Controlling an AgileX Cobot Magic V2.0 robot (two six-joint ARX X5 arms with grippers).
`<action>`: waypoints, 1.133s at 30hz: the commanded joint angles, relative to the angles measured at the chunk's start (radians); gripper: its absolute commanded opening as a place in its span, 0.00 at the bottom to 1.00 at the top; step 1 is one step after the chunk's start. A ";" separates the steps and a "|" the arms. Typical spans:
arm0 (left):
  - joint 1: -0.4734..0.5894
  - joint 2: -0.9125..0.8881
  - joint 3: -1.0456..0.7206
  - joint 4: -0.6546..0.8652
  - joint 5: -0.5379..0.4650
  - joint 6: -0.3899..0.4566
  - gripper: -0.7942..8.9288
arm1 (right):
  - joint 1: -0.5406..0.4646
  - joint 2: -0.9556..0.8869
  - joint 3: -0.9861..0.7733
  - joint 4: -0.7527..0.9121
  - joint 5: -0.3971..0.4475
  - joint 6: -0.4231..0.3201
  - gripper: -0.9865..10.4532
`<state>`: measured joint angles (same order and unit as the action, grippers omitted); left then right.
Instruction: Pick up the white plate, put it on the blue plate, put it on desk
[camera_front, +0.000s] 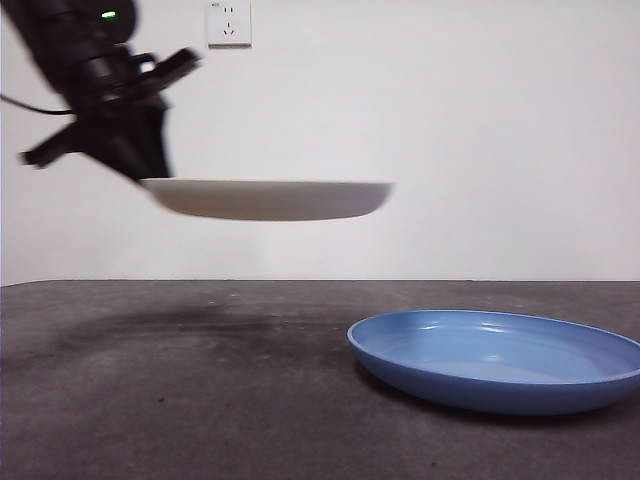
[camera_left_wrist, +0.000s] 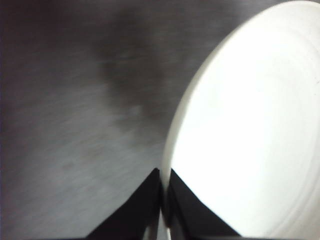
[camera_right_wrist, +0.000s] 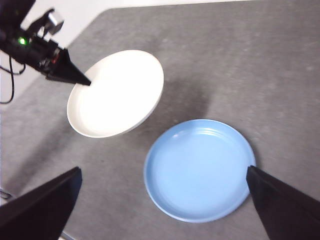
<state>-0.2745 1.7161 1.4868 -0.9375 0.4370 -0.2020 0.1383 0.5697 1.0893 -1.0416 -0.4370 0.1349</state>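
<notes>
While the left fingers (camera_left_wrist: 163, 200) pinch its rim, the white plate (camera_front: 268, 198) hangs level above the surface (camera_front: 180, 400), up toward ten o'clock from the blue plate (camera_front: 497, 360) in the front view. Only the right wrist view shows both plates from overhead, apart (camera_right_wrist: 116, 93) (camera_right_wrist: 200, 169), with the right fingers (camera_right_wrist: 165, 210) spread wide, holding nothing.

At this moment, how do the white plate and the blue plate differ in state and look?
The white plate hangs in the air, pinched at its rim by the left gripper; the blue plate lies on the desk, untouched. White is matte cream; blue is glossy. Both are round, shallow and similar in size.
</notes>
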 joint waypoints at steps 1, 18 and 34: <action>-0.066 0.076 0.069 0.002 0.005 -0.026 0.09 | 0.002 -0.003 0.043 -0.053 0.036 -0.043 0.58; -0.362 0.396 0.272 0.001 0.005 -0.027 0.09 | 0.003 -0.091 0.051 -0.143 0.051 -0.038 0.58; -0.381 0.473 0.272 0.113 0.005 -0.043 0.09 | 0.003 -0.091 0.051 -0.150 0.045 -0.039 0.58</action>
<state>-0.6460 2.1639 1.7317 -0.8284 0.4370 -0.2356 0.1383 0.4744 1.1233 -1.1969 -0.3901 0.1070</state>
